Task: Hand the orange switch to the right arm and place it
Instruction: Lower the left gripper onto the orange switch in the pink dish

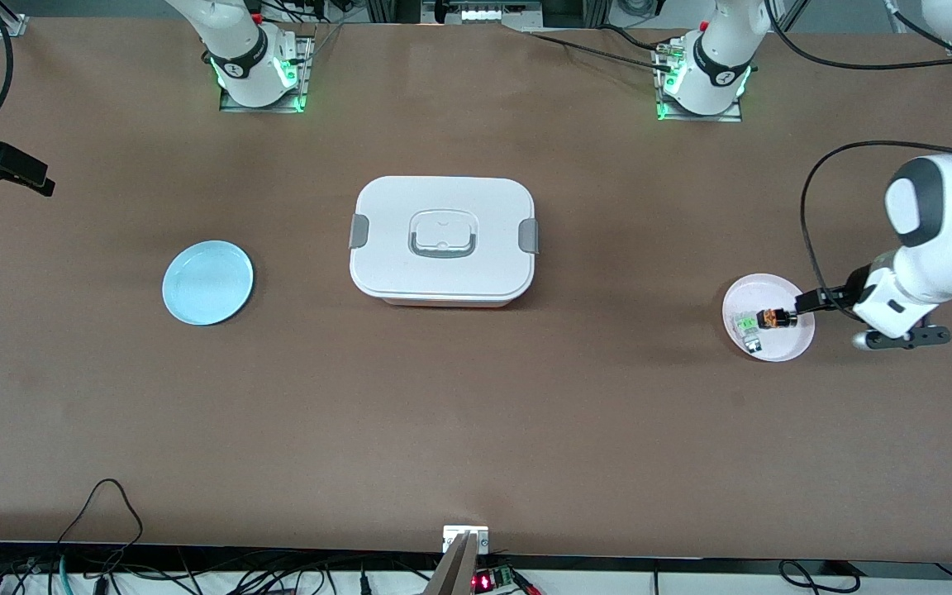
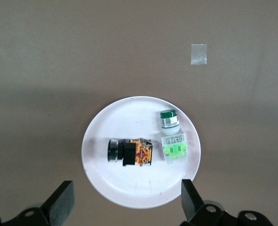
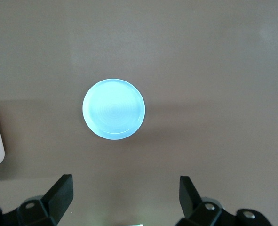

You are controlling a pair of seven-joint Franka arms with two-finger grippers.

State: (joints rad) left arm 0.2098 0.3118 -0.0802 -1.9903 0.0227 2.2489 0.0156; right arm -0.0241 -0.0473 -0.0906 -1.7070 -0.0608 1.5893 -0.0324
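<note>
On the brown surface (image 1: 476,397), the orange switch (image 2: 134,152) lies on a pink plate (image 2: 101,141); my left claw (image 2: 124,207) and right claw (image 3: 124,202) hover wide open, holding nothing.

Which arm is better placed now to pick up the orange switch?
Left. The left gripper hangs open over the pink plate holding the orange switch; the right gripper is over the blue plate.

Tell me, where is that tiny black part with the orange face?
The tiny black and orange switch lies on the pale pink plate at the left arm's end, beside the green-topped part.
</note>
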